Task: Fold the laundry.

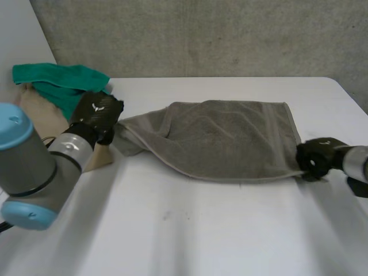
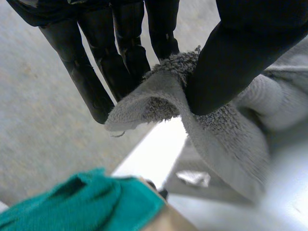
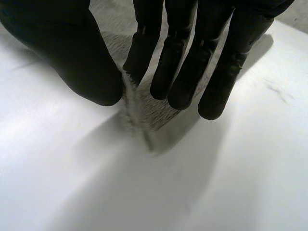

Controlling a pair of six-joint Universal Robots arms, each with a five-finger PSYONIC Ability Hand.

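The left hand [image 1: 99,111] pinches a bunched corner of the grey towel [image 1: 230,138] between thumb and fingers, at the towel's 9 o'clock end. The right hand [image 1: 314,158] nips the 4 o'clock corner the same way, low on the surface [image 1: 201,230], where the towel lies across the middle. That right hold looks thin, and a hard pull could slip the corner free. The left end is near the green cloth [image 1: 57,80] at 10 o'clock, so a swing there might snag it.

Arms spread wide, left hand [image 1: 98,112] and right hand [image 1: 315,158] each pinch the towel [image 1: 224,138] between thumb and fingers [image 3: 216,72].
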